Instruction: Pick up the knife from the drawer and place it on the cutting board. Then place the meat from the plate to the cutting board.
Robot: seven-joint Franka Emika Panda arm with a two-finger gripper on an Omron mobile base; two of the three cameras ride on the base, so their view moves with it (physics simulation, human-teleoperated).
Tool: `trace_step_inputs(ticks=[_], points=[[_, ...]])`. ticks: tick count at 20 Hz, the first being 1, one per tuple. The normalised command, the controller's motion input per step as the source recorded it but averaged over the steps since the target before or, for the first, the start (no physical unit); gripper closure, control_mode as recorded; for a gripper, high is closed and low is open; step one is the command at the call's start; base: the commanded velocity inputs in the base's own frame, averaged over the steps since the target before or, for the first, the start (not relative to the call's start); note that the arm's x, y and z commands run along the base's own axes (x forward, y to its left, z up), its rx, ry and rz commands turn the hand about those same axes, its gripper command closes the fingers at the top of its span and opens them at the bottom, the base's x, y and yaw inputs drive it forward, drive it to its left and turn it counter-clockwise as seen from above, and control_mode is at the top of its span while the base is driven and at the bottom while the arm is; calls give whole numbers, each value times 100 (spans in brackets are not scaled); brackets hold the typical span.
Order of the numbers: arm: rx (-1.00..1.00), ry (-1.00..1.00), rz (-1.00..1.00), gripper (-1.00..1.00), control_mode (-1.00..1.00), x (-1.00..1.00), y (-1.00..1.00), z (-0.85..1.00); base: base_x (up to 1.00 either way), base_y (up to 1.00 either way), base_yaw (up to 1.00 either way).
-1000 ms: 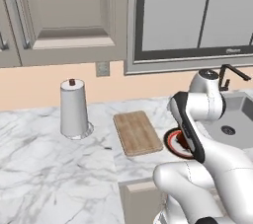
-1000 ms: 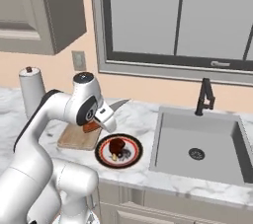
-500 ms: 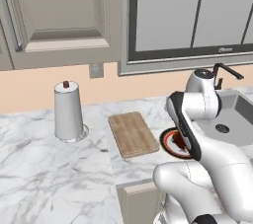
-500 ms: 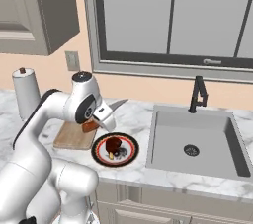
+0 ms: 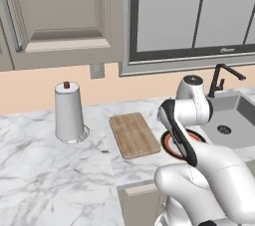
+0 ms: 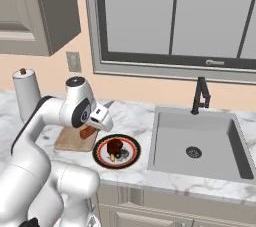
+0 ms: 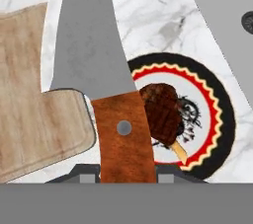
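My gripper is shut on the knife, holding it by its reddish-brown handle with the grey blade pointing away from the hand. The knife hangs over the gap between the cutting board and the plate. On the plate lies the dark meat. In the right base view the gripper hovers over the near right corner of the cutting board, with the plate and meat just to its right. In the left base view the arm covers part of the plate, beside the board.
A paper towel roll stands left of the board. The sink with its dark faucet lies right of the plate. A beige drawer front juts out below the counter edge. A window and wall cabinets rise behind.
The whole picture has shifted a little, so the camera moved. The knife stays held in the gripper between board and plate.
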Motion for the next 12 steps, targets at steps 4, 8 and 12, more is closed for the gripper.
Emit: trace_step_inputs(ticks=[4, 8, 12], points=[[-6, 0, 30, 100, -100, 20, 28, -31, 0, 0, 0], [-3, 0, 32, 100, -100, 37, 39, -15, 0, 0, 0], [-2, 0, 31, 100, -100, 29, 45, -19, 0, 0, 0]])
